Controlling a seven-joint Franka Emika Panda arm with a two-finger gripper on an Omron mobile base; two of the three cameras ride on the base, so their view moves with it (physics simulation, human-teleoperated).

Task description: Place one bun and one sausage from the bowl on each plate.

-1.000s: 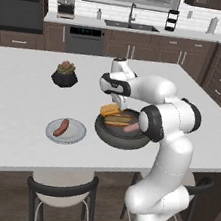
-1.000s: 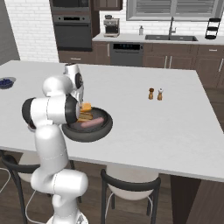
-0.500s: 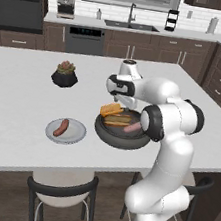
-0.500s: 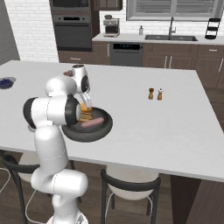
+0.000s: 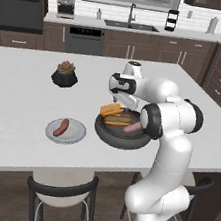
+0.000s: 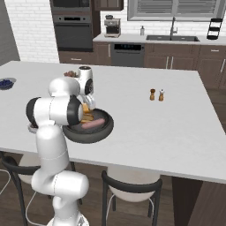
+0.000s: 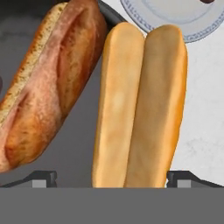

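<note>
Two buns in the hand view: a pale split bun (image 7: 140, 105) sits upright in frame between the dark finger tips (image 7: 41, 178), a browner crusty bun (image 7: 48, 83) leans beside it on the left. Gripper (image 7: 111, 179) spread wide, one tip each side of the pale bun, nothing pinched yet as far as shows. Pale bun lies across the bowl rim, its right half over white counter (image 7: 205, 113); edge of a plate (image 7: 175, 19) at top right, close past the bun's far end.

Left base view: bowl (image 5: 121, 134) near the counter's front edge, buns (image 5: 112, 110) at its left side, a pink sausage (image 5: 132, 128) on its right. Gripper (image 5: 120, 100) low over the buns, wrist bent down. Grey plate (image 5: 66, 131) left of the bowl, apart from it, one sausage (image 5: 60, 127) on it. Bare counter between plate and bowl, more bare counter behind. Plant pot (image 5: 65, 75) farther back left, well apart.

Right base view: bowl (image 6: 90, 128) just beside the arm's elbow, sausage (image 6: 92, 125) in view. Salt and pepper shakers (image 6: 156, 94) well off right. Berry bowl (image 6: 6, 83) at far left edge. Wide free counter right of the bowl.
</note>
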